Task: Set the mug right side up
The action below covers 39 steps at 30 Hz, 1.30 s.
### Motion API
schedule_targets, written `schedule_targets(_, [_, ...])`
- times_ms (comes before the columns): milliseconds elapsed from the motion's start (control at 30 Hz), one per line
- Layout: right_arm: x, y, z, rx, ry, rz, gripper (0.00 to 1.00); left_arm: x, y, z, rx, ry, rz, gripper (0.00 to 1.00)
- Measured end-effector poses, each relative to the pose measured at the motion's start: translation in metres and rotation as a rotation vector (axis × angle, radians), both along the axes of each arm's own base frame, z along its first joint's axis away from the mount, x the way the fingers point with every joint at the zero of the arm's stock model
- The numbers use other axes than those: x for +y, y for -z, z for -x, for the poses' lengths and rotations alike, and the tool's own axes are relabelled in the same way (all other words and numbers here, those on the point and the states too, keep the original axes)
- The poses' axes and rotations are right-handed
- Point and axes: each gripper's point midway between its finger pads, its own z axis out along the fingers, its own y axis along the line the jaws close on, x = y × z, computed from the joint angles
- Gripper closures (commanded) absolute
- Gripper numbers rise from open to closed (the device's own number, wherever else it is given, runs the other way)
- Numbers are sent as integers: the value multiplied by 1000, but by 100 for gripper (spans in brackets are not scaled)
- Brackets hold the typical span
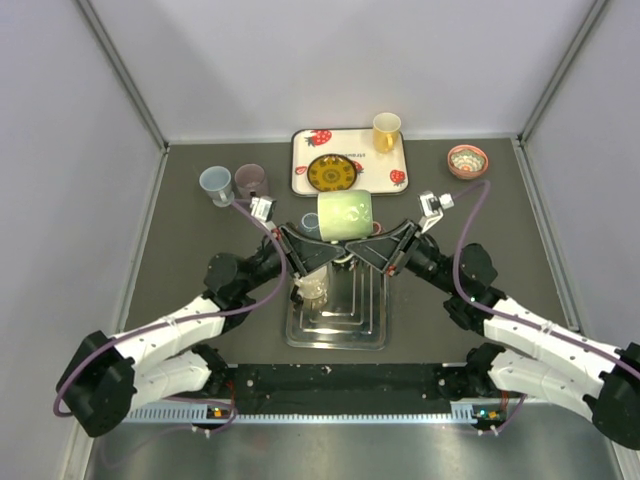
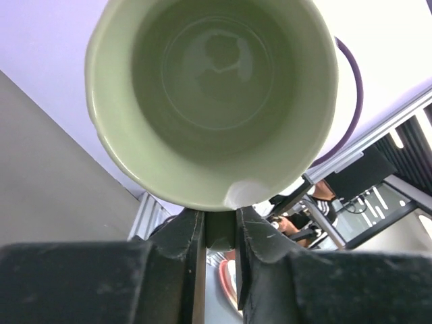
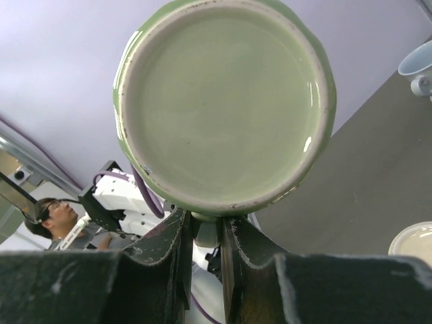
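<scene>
The light green mug (image 1: pixel 344 215) hangs on its side in the air above the table's middle, held between both arms. In the left wrist view I look into its open mouth (image 2: pixel 212 88); in the right wrist view I see its flat base (image 3: pixel 226 104). My left gripper (image 1: pixel 322 246) (image 2: pixel 219 219) is shut on the mug's handle from the mouth side. My right gripper (image 1: pixel 376 246) (image 3: pixel 208 223) is shut on the same handle from the base side. The handle points down, mostly hidden between the fingers.
A metal tray (image 1: pixel 350 325) lies under the mug, with a cream-white cup (image 1: pixel 311 288) on it. A strawberry tray (image 1: pixel 305 165) at the back holds a dark plate (image 1: pixel 331 173) and a yellow cup (image 1: pixel 386 131). A pink bowl (image 1: pixel 467 160) sits back right. A blue cup (image 1: pixel 216 184) and a mauve cup (image 1: pixel 250 181) stand back left.
</scene>
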Motion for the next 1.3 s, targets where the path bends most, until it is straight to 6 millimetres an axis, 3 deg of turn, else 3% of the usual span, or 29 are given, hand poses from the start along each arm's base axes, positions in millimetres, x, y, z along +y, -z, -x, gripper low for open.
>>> schedule_targets(100, [-1, -1, 0, -8, 7, 0, 100, -2, -1, -1, -2, -1, 1, 100])
schedule_targets(367, [-7, 6, -9, -13, 89, 84, 100, -9, 5, -10, 9, -16, -45, 100])
schedule_targets(500, [-10, 7, -14, -5, 132, 143, 84, -12, 4, -17, -24, -80, -148, 100])
schedule_targets(667, [-10, 18, -10, 6, 130, 219, 80, -9, 18, -16, -80, -144, -284, 100])
schedule_targets(933, [-9, 59, -14, 57, 130, 364, 71, -2, 54, -22, -63, -213, -445, 100])
schedule_targets(1300, [-5, 68, -9, 34, 96, 417, 61, 13, 56, -19, -96, -271, -464, 100])
